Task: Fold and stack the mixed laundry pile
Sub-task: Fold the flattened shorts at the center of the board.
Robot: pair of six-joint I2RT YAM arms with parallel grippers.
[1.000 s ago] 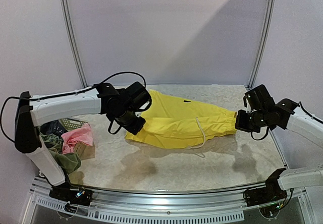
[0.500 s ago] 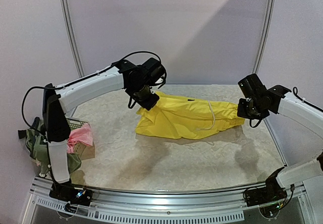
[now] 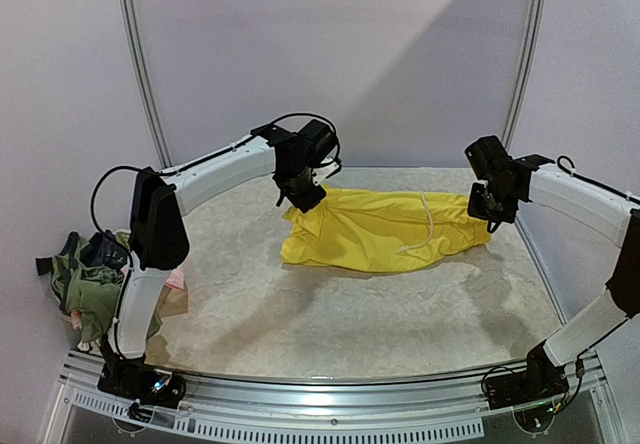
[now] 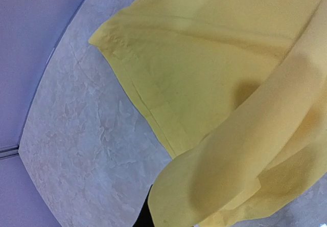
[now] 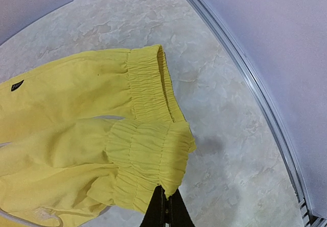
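I've swung the left gripper (image 3: 306,200) from just left of centre out to the far middle of the table (image 3: 330,324), dragging its end of the yellow drawstring shorts (image 3: 385,236) along. The right gripper (image 3: 482,210) has pulled the waistband (image 5: 148,150) back too, so the shorts now lie bunched narrower, farther back.

Pale lilac walls (image 3: 330,54) (mottled tabletop (image 3: 350,314) below).

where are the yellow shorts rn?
Top view: the yellow shorts lie across the far-centre of the table, with the right gripper pinching the elastic waistband and the left gripper holding the other end.
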